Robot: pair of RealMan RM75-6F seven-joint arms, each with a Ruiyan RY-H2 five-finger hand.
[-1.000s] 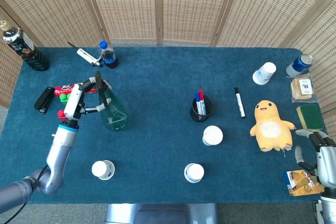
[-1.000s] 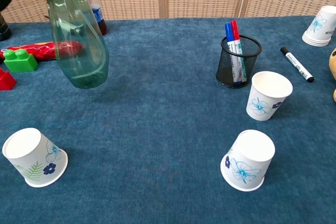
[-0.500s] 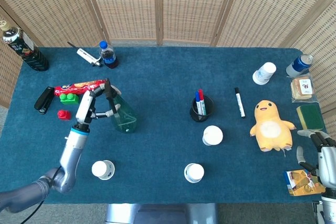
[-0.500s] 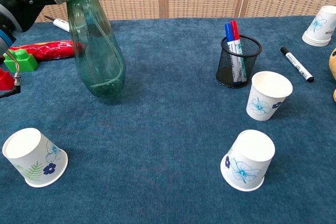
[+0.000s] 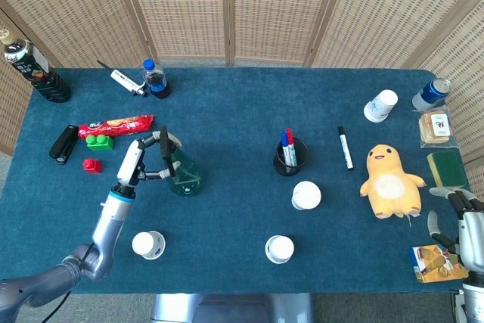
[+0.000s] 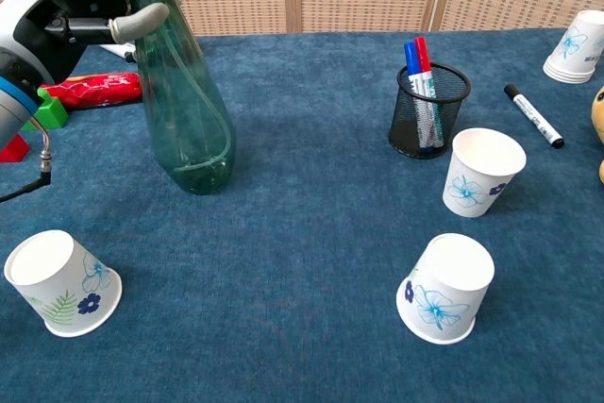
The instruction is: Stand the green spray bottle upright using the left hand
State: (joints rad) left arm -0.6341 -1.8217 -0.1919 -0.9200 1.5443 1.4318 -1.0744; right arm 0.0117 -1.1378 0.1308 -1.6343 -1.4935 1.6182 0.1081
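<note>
The green spray bottle (image 6: 189, 110) stands on the blue table (image 5: 227, 209), with its bottom on the cloth and its top leaning a little to the left in the chest view. The left hand (image 5: 147, 158) grips the bottle up near the top, and its fingers (image 6: 132, 24) are wrapped around the neck. From the head view the bottle sits on the left part of the table, a bit below a red snack pack (image 5: 115, 122) and some green and red blocks (image 5: 98, 141). A paper cup (image 6: 58, 282) stands upside down near the front left, well apart from the bottle. In the middle is a black mesh pen cup (image 6: 429, 110) with a red pen and a blue pen in it. Two more paper cups (image 6: 481, 172) are near it, one upright and one upside down. A black marker (image 5: 345, 147) lies beside a yellow soft toy (image 5: 389, 181). The right hand (image 5: 461, 225) is at the far right edge of the table, holding nothing. Its fingers are half open.
</note>
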